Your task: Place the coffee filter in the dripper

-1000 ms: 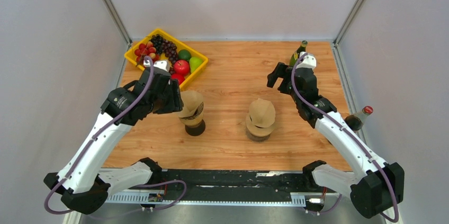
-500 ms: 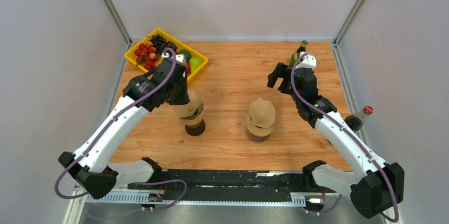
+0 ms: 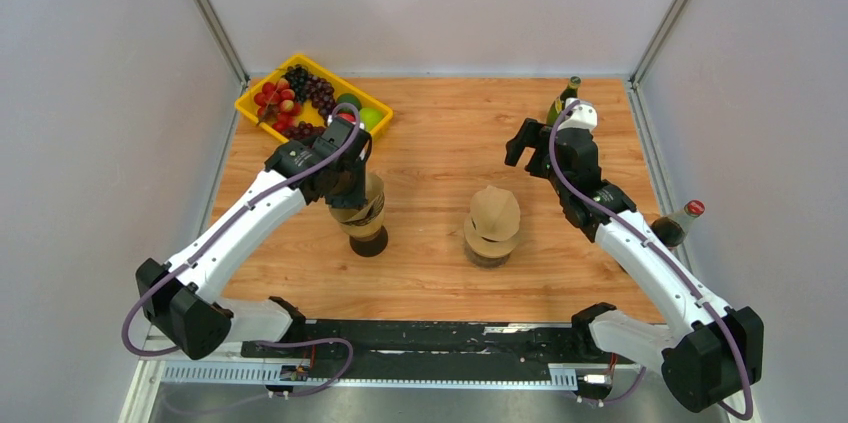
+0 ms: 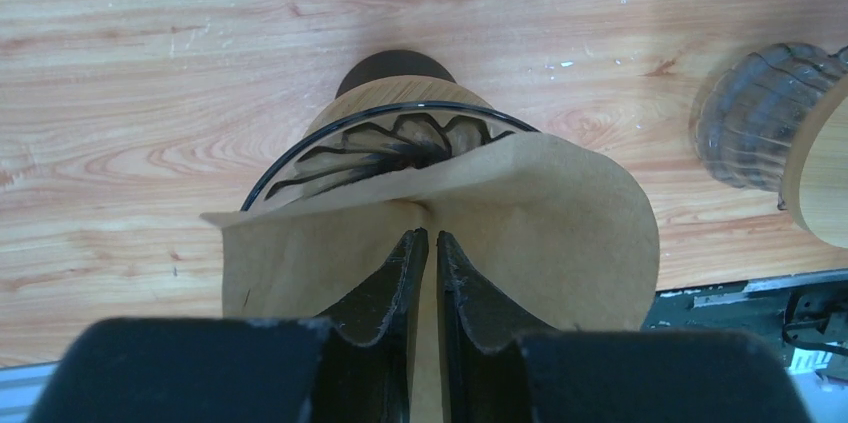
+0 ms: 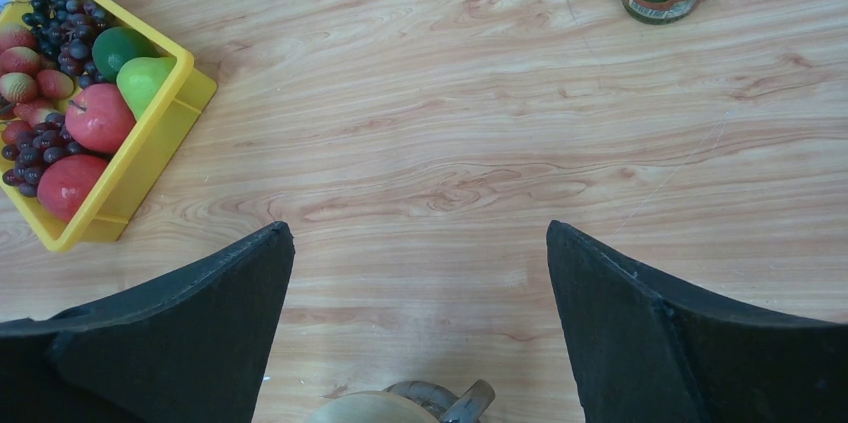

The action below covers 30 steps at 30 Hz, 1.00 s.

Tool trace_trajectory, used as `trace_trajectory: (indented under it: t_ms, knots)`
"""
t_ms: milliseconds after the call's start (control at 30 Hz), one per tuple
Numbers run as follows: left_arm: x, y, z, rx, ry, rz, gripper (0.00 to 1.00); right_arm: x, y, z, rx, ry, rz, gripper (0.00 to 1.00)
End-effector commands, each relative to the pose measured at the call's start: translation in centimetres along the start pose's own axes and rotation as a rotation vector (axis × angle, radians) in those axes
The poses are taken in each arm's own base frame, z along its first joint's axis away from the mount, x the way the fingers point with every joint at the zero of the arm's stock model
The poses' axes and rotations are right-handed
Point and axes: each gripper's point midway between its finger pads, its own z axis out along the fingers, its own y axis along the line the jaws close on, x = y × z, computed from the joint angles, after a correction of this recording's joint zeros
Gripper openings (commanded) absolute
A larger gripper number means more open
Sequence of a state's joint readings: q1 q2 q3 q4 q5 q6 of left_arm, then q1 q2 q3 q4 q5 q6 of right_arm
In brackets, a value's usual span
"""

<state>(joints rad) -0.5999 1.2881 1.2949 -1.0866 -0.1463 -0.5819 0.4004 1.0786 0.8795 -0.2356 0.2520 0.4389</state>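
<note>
My left pincer (image 4: 431,239) clamps the coffee filter (image 4: 560,223), the dripper (image 4: 400,135) just beyond its tips; my right pincer (image 5: 418,235) gapes wide.

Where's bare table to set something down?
Widest bare wood: back centre, between the fruit tray and the green bottle. Also the strip along the near edge. Crowded: the left dripper, where the left gripper pinches the filter, and the narrow gap to the other dripper.
</note>
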Motion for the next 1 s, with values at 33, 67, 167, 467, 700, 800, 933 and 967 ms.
trace_trajectory:
  t_ms: [33,67,167,467,700,800,933,967]
  knots:
    - [0.2,-0.4,0.8,0.026,0.015,0.011,0.19,-0.9,-0.1,0.0,0.007,-0.029,-0.007,1.00]
    - [0.4,-0.4,1.1,0.028,0.023,0.011,0.19,-0.9,-0.1,0.0,0.008,-0.029,-0.008,1.00]
    - [0.9,-0.3,1.6,0.027,0.042,0.012,0.19,-0.8,-0.1,0.1,0.010,-0.027,-0.008,1.00]
    - [1.4,-0.1,2.6,0.029,0.068,0.011,0.19,-0.6,-0.1,0.2,0.009,-0.020,-0.009,1.00]
    - [1.8,0.1,3.3,0.019,0.090,0.014,0.19,-0.6,-0.2,0.2,0.011,-0.018,-0.009,1.00]
    - [2.0,0.2,3.5,0.016,0.100,0.014,0.19,-0.5,-0.2,0.2,0.014,-0.018,-0.010,1.00]
    - [2.3,0.3,3.7,0.014,0.113,0.009,0.19,-0.7,-0.2,0.2,0.013,-0.022,-0.008,1.00]
    - [2.4,0.3,3.7,0.014,0.116,0.008,0.19,-0.7,-0.2,0.2,0.015,-0.022,-0.008,1.00]
